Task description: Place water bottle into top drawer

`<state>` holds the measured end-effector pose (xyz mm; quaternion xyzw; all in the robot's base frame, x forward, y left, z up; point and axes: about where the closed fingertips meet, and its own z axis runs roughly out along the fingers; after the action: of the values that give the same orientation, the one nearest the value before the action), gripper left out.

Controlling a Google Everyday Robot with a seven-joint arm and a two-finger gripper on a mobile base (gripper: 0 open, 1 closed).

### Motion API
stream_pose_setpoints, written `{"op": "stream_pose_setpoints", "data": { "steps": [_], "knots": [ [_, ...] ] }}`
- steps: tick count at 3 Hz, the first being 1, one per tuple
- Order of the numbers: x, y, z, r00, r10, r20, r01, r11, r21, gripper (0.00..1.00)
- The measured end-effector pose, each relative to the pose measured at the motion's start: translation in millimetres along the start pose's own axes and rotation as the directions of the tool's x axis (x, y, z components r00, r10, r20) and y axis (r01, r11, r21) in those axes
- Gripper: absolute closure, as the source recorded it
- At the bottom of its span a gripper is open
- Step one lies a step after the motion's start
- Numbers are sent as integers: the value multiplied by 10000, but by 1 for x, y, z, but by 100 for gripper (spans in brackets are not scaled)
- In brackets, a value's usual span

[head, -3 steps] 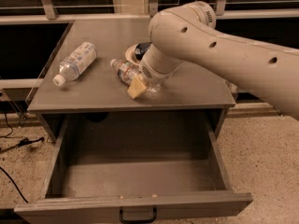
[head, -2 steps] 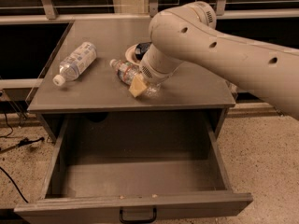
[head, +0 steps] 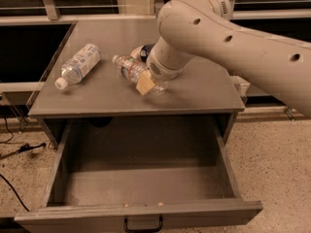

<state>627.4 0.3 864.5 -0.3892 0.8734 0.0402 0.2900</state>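
The water bottle, clear and ribbed with a red-and-white band near its neck, is held on its side just above the grey cabinet top, cap pointing back left. My gripper is down over the bottle's lower body at the middle of the top, and the pale arm covers that end of the bottle. The top drawer stands pulled open below, with a black handle at the centre of its front panel; nothing large shows inside it.
A second bottle with a large white and light-blue label lies at the left of the cabinet top. A dark round object sits just behind the gripper. Cables lie on the speckled floor at the left.
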Motion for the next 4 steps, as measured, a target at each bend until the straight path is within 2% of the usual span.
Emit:
{"op": "stream_pose_setpoints", "data": {
  "steps": [1,2,3,4],
  "knots": [
    [-17,-9,-35,9968,-636,493,634,9980,48,100],
    [-16,-25,-79,9866,-1199,1103,1285,9889,-746,100],
    [-1,-29,-105,9707,-1861,1520,2122,9608,-1784,100],
    [0,-26,-109,9507,-2641,1623,2915,9398,-1784,100]
  ]
}}
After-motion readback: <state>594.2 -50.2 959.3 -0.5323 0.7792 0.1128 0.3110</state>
